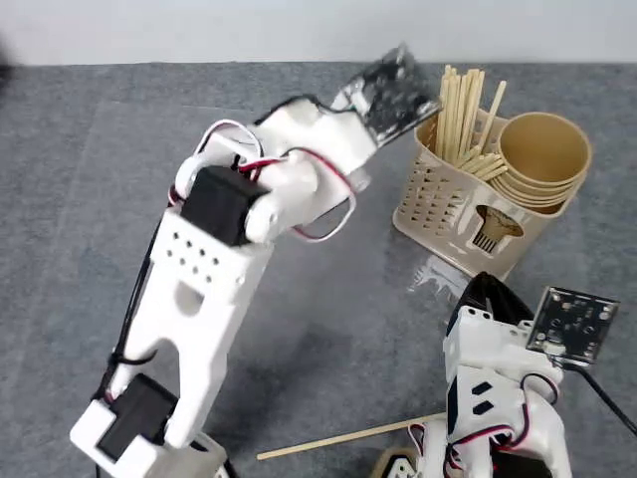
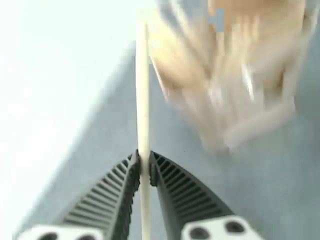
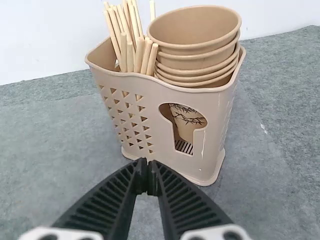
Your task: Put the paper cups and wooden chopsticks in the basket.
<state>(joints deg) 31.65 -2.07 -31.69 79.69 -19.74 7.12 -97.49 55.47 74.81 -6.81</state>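
So my left gripper (image 2: 144,167) is pinched tight on a single chopstick (image 2: 143,100) that runs straight out between the jaws. From the high view, that arm is stretched across the grey mat (image 1: 80,199), with its wrist right up at the basket (image 1: 438,199) on the chopstick side.

My right gripper (image 3: 147,175) has its jaws pressed together with nothing in them. It sits high over the mat and points at the front wall of the basket.

Inside the basket, a stack of paper cups (image 3: 195,30) fills one compartment and a bundle of chopsticks (image 3: 127,40) stands upright in the other. One cup shows through the keyhole cutout in the front.

There's also a loose chopstick (image 1: 343,438) lying flat on the mat beside my right arm's base, well apart from the basket.
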